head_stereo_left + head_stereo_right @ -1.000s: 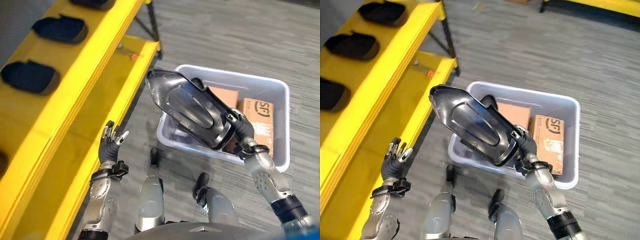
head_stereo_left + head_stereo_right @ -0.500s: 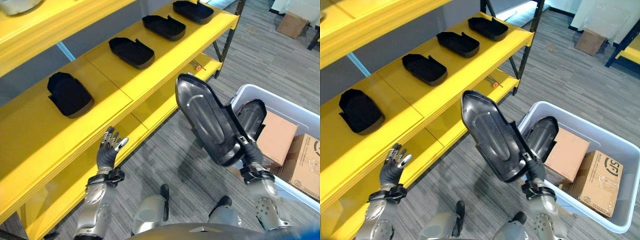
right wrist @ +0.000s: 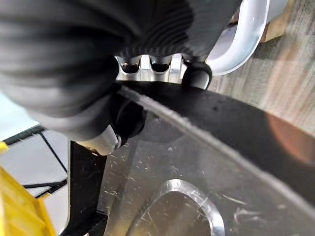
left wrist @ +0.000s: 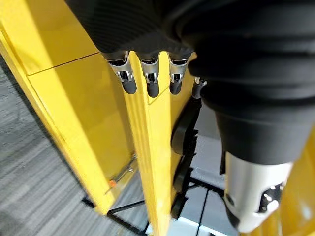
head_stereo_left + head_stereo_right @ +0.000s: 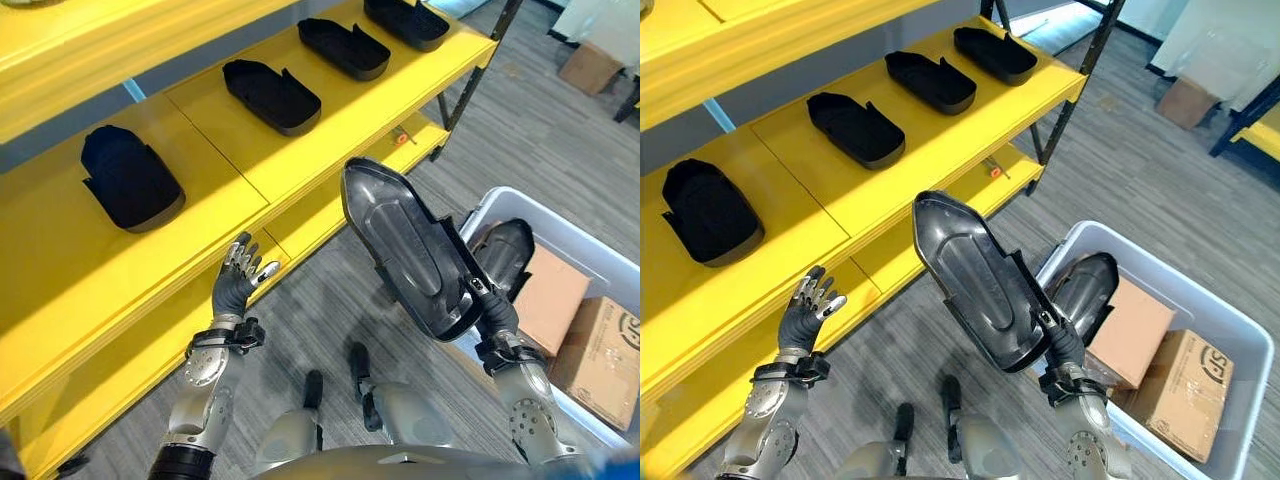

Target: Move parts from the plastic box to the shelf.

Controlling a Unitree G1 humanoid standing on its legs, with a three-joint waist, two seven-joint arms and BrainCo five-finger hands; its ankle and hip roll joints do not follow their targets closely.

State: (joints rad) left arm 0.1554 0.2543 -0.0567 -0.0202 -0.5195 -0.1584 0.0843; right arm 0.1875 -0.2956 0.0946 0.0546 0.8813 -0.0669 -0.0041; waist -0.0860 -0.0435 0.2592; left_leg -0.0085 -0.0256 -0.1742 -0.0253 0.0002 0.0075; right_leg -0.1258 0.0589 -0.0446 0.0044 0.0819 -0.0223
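Plastic box (image 5: 600,235) cut off at frame edge

Glossy dark-grey part (image 5: 408,252), yellow shelf (image 5: 330,115), pale lavender plastic box (image 5: 1200,312), grey streaked floor (image 5: 1110,160).

Left hand (image 5: 238,284) raised, palm out, fingers (image 4: 150,81) straight and relaxed, holding nothing, just off the front edge of the yellow shelf (image 5: 330,110). Right hand (image 5: 1064,352) raised on the side away from the shelf, wrist up, fingers and thumb pinching the near end of a dark part (image 5: 405,250), which tilts toward the shelf.
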